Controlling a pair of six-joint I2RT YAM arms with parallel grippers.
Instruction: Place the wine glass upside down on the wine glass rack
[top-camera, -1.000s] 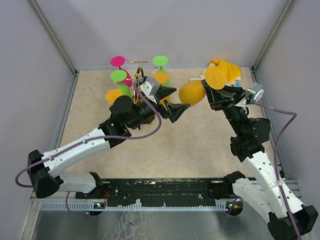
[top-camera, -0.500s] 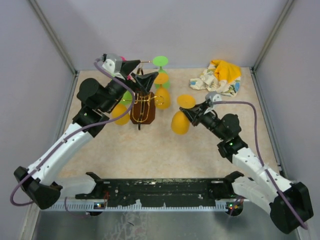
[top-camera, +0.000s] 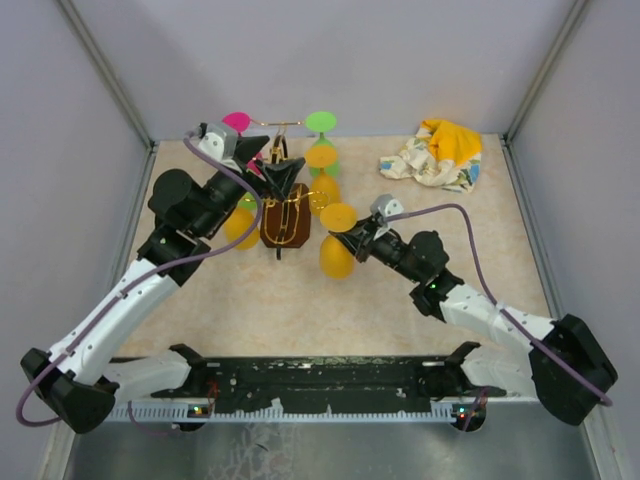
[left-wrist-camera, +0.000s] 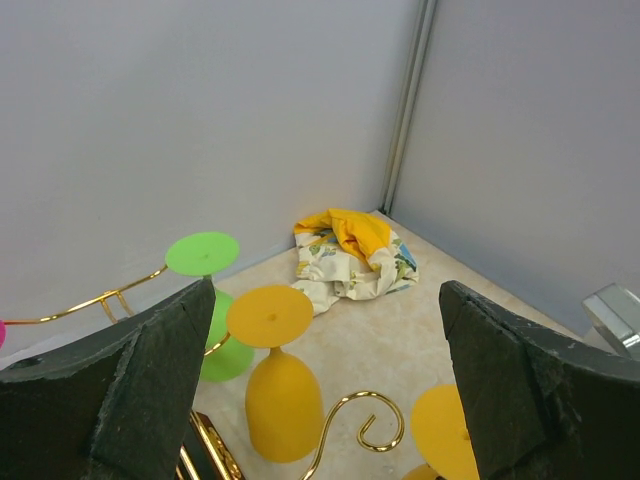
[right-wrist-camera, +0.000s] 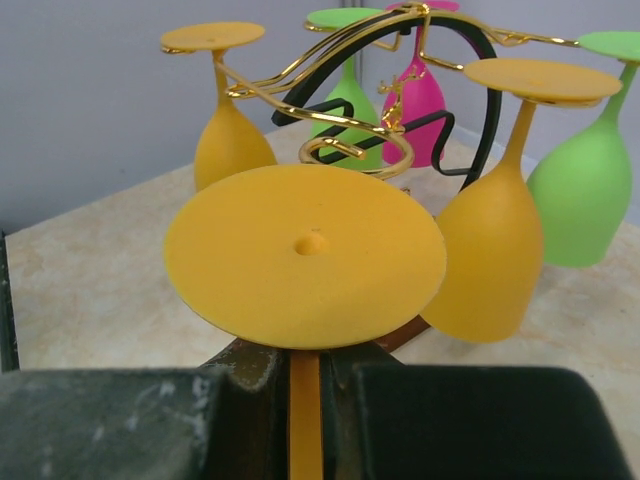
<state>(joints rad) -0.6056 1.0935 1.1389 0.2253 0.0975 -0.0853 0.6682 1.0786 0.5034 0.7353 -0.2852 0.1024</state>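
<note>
Found right end effector (top-camera: 348, 236) clamped on the stem of the orange wine glass (top-camera: 335, 258). In the wrist view, saw the stem pinched between both fingers (right-wrist-camera: 120, 425), with the round foot filling the foreground. Held inverted: foot up, bowl below. Located just right of the wine glass rack (top-camera: 285, 222), at its near side, with the foot close to a curled gold hook arm but not on it. Cannot tell whether the bowl touches the desk (top-camera: 300, 310).

Noted rack standing upright on its dark brown base, toward the back left of the desk. Counted five already hanging upside down from it: two orange glasses (right-wrist-camera: 495, 240), two green glasses (right-wrist-camera: 585, 195) and one pink glass (right-wrist-camera: 435, 120).

Found left end effector (top-camera: 268, 160) over the rack's top, on the back-left side. Jaws spread wide, nothing between them. Through its wrist view, saw one hung orange glass and one green just below and ahead.

Spotted a crumpled yellow-and-white cloth (top-camera: 435, 155) in the back right corner of the desk, well apart from rack and both arms.
</note>
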